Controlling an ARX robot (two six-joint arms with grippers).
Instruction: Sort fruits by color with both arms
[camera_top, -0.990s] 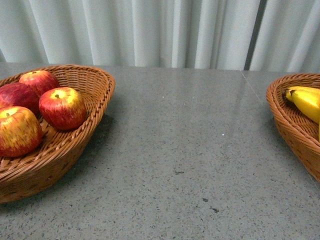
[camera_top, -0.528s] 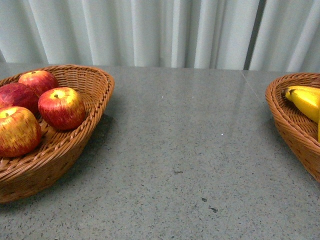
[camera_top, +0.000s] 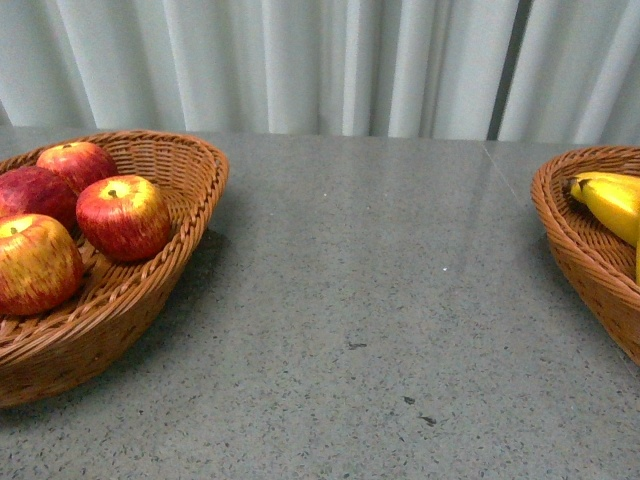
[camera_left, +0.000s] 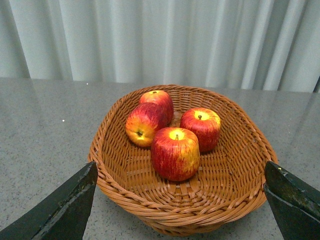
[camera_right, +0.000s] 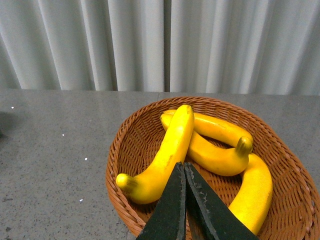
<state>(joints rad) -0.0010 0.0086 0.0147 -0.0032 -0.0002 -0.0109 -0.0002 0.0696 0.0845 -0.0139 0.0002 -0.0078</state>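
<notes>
Grey counter (camera_top: 380, 300) lies unchanged, fruit already sorted: apples (camera_left: 175, 152) left, bananas (camera_right: 165, 152) right; left hand (camera_left: 180, 210) released, right hand (camera_right: 186, 200) clenched empty.

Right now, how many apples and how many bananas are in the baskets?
Apples: 4, all in the left basket.
Bananas: 4, all in the right basket.
Total: 8 fruits.

On my feed: a speckled grey stone worktop (camera_top: 380, 300) carrying two brown woven wicker baskets, left (camera_top: 150, 290) and right (camera_top: 585, 255), well apart.
</notes>
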